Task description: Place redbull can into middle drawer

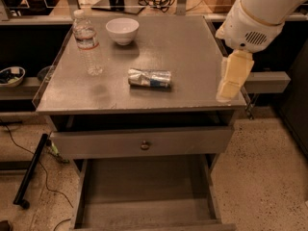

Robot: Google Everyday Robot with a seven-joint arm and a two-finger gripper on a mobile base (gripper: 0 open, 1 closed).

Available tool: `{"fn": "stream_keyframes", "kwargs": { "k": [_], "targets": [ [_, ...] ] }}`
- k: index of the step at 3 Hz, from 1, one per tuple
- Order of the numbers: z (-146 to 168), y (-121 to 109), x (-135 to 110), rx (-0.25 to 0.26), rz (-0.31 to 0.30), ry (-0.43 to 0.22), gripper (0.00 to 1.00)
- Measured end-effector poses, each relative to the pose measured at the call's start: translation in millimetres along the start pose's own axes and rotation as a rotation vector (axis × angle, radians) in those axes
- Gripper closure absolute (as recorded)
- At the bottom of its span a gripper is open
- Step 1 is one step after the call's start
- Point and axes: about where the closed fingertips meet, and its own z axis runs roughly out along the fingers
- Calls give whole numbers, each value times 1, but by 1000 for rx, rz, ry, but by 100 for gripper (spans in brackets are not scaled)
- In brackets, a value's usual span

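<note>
The redbull can [150, 78] lies on its side near the middle of the grey cabinet top [187, 57], silver with blue patches and dented. My gripper [227, 91] hangs from the white arm over the top's right front corner, well to the right of the can and apart from it. The middle drawer [144, 196] is pulled out at the bottom of the view, a wide shallow grey tray with nothing on its floor.
A clear water bottle [88, 44] stands at the top's left side and a white bowl [122, 30] sits behind the can. The drawer panel with a brass knob [145, 145] juts out slightly above the open drawer. Cables lie on the floor at the left.
</note>
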Motion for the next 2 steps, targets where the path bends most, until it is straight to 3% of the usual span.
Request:
{"fn": "stream_keyframes", "kwargs": {
  "k": [2],
  "targets": [
    [21, -10, -23, -21, -27, -27, 0]
  ]
}}
